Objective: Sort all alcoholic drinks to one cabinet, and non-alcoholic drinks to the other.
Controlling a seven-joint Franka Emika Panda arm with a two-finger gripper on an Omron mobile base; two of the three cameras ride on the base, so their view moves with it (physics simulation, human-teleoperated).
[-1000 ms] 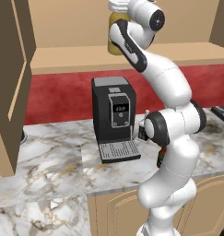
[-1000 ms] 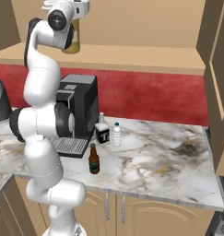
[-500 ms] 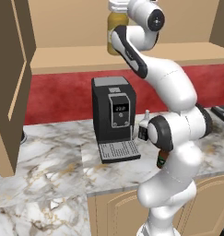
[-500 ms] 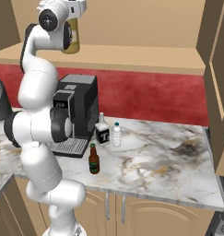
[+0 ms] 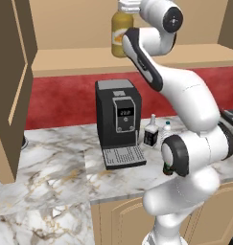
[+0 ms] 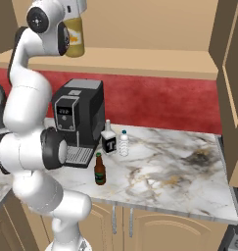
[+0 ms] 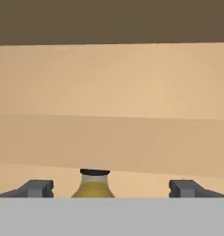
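The yellow juice bottle stands upright on the wide cabinet's shelf. My gripper is up at the bottle's top. In the hand view the gripper is open, and the bottle's dark cap and neck sit between the wide-apart fingertips without touching them. On the counter stand the brown beer bottle, the squarish black-labelled bottle and the small water bottle.
A black coffee machine stands on the marble counter beside the bottles. Open brown cabinet doors jut out at both sides. A red wall strip runs under the shelf.
The elbow and upper arm have shifted sideways, but the gripper is still at the juice bottle's top. The bottle stays put on the shelf and the jaws stay open.
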